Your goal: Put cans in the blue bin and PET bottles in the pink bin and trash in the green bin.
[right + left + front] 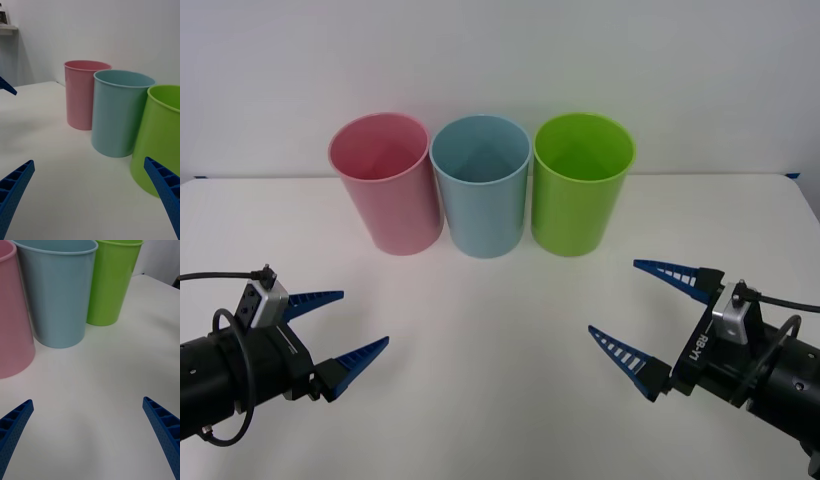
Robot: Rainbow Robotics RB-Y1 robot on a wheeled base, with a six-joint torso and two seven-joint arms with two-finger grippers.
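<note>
Three bins stand upright in a tight row toward the back of the white table (500, 330): the pink bin (385, 185) on the left, the blue bin (482, 190) in the middle, the green bin (580, 185) on the right. From the front their rims look to be touching or very nearly so; the pink and blue walls overlap in the right wrist view, so I cannot tell whether any gap runs between them. Each tapers toward its base, which leaves small wedges of bare table low down between them. All three mouths are open and facing up. The table's back edge runs just behind the row, against a plain pale wall.

In front of the bins the tabletop lies wide and bare, from the row forward to the arms and across to both sides.

The left gripper (338, 325) hovers well above the table at the near left, well short of the pink bin, its two blue fingers (360, 358) spread wide with nothing between them. The right gripper (650, 320) sits at the near right, well short of the green bin, fingers likewise parted wide and holding nothing. The two grippers are well apart, with open table between them.

The table's far corners show at either side of the front view, well apart from the outer bins.
</note>
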